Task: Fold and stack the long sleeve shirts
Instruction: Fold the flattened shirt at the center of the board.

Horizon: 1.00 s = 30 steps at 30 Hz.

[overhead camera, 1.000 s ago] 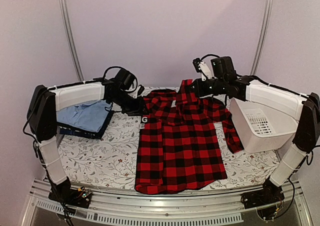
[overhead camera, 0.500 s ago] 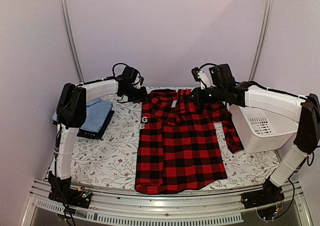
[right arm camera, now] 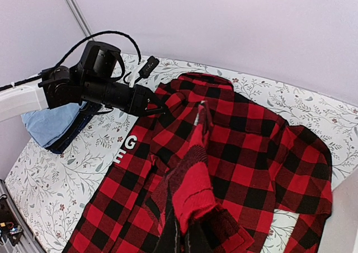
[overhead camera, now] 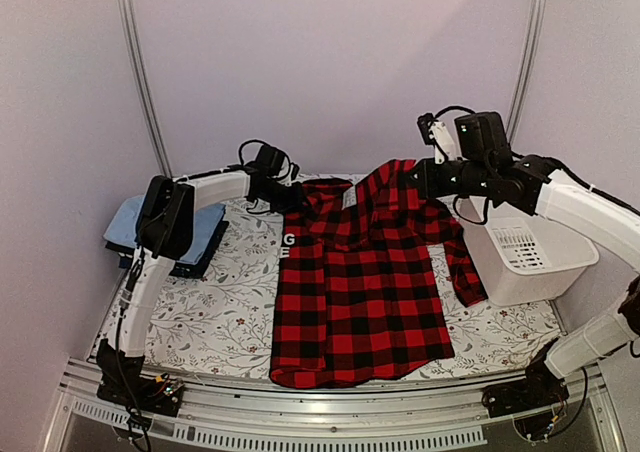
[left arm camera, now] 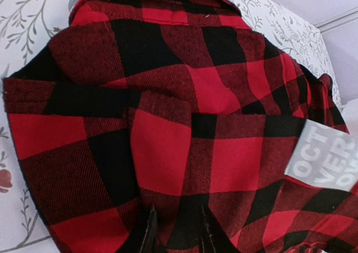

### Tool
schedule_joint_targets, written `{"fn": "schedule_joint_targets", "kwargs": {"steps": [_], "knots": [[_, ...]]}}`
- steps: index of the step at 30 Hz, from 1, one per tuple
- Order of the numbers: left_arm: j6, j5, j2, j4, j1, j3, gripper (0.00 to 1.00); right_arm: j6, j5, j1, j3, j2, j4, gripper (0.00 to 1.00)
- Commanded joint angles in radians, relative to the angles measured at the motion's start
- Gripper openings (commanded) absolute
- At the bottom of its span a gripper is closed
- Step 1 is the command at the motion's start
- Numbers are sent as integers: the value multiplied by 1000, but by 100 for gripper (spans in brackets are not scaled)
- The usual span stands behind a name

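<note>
At the left edge of the counter [overhead camera: 215,317]: blue shirt [overhead camera: 125,227] on navy garment [overhead camera: 195,262] | far edge: left end effector [overhead camera: 297,196] part open at checked shirt [overhead camera: 350,292] near the collar | checked shirt spread mid-counter | right end effector [overhead camera: 420,180] pinching its lifted far-right part | basket [overhead camera: 520,242] at right edge

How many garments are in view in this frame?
3. The red-and-black flannel is spread in the middle; the light blue shirt sits folded at the left, on the dark navy garment. More may be hidden in that pile.
</note>
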Motion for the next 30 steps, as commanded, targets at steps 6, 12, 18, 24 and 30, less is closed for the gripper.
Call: {"fn": "schedule_joint_targets", "kwargs": {"steps": [6, 12, 18, 24, 30], "knots": [[-38, 73, 118, 3, 9, 148, 25, 13, 48, 7, -33, -93, -109, 0], [-51, 87, 145, 4, 24, 158, 25, -5, -70, 29, 0, -42, -103, 0], [-39, 119, 138, -6, 41, 172, 26, -21, -162, 94, 51, 59, -95, 0], [-15, 138, 66, -28, 46, 168, 26, -28, -258, 168, 104, 228, -88, 0], [-3, 107, -96, -19, 58, 42, 28, -42, -319, 240, 206, 440, -125, 0]]}}
